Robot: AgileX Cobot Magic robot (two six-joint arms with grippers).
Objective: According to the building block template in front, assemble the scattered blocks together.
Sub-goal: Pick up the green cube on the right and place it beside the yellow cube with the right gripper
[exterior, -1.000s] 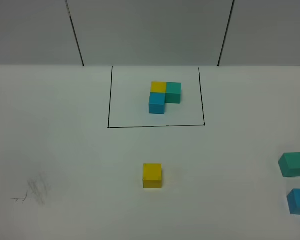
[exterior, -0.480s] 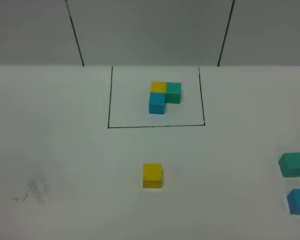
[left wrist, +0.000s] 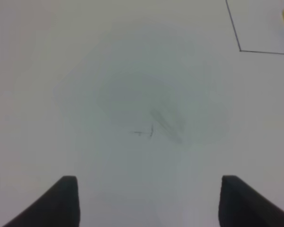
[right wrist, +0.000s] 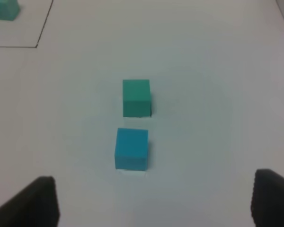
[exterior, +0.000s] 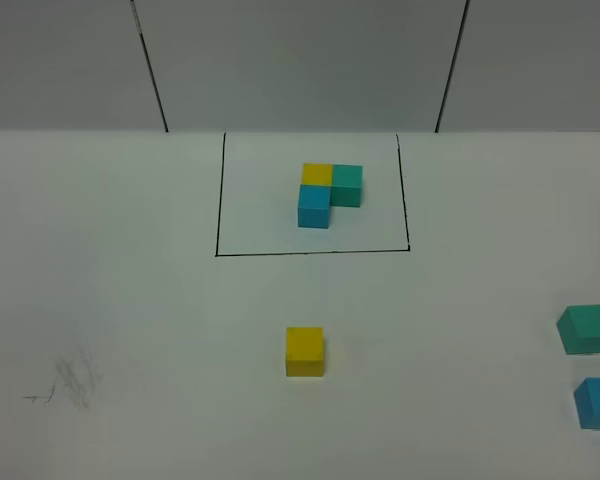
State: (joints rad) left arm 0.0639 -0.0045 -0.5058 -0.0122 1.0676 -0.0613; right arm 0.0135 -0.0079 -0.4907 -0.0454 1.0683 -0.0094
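The template (exterior: 325, 192) is a yellow, teal-green and sky-blue L of cubes inside a thin black rectangle at the table's back middle. A loose yellow cube (exterior: 304, 351) sits in front of it. A loose teal-green cube (exterior: 584, 329) and a loose sky-blue cube (exterior: 599, 402) lie at the far right edge; both show in the right wrist view, teal-green (right wrist: 136, 97) and sky-blue (right wrist: 131, 148). My right gripper (right wrist: 151, 201) is open, short of the sky-blue cube. My left gripper (left wrist: 146, 203) is open over bare table. Neither gripper shows in the exterior view.
The white table (exterior: 140, 300) has faint pencil scuffs (exterior: 65, 385) at front left, also in the left wrist view (left wrist: 154, 127). Grey wall panels (exterior: 300, 60) stand behind the table. The frame's corner (left wrist: 240, 49) shows in the left wrist view.
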